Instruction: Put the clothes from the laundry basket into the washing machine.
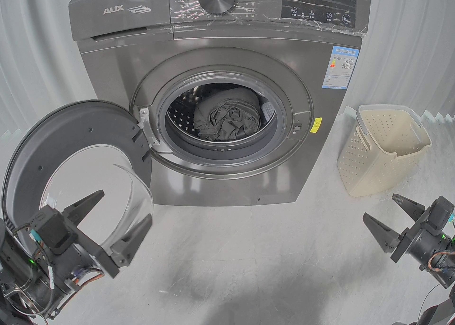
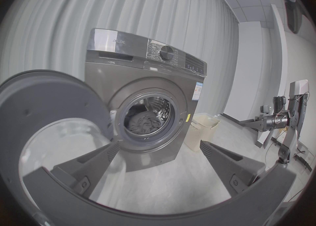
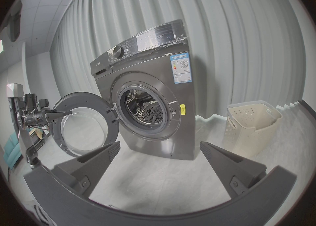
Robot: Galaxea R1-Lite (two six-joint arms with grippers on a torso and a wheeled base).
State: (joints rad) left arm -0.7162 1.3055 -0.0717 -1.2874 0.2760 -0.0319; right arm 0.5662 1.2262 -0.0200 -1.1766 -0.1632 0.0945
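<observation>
Clothes (image 1: 227,115) bundled dark grey inside the drum of the washing machine (image 1: 213,51), far centre, with the door (image 1: 71,136) swung wide open to the left. On the floor just right of the machine, laundry basket (image 1: 379,160), apparently with nothing inside, judging from above. Near left, in front of the door glass, left hand (image 1: 125,205): released, fingers spread, grasping nothing. Near right, just this side of the basket, right hand (image 1: 380,206): likewise released and empty.

Probably the closing stage of the loading, with cloth in the drum and the basket seemingly bare. Next, most likely, a last check of the basket, or a swing of the door back onto the opening. For the latter, left hand round behind the door's outer rim, then a push toward the machine, well clear of the hinge. Worth minding any cloth near the drum lip, so as not to trap it in the seal.

Hard to make out:
- the basket's lowest corner, behind its own near wall
- the back of the drum behind the bundle
- whether one garment or several in the heap
- a lighter patch at the bundle's right edge, perhaps another piece
</observation>
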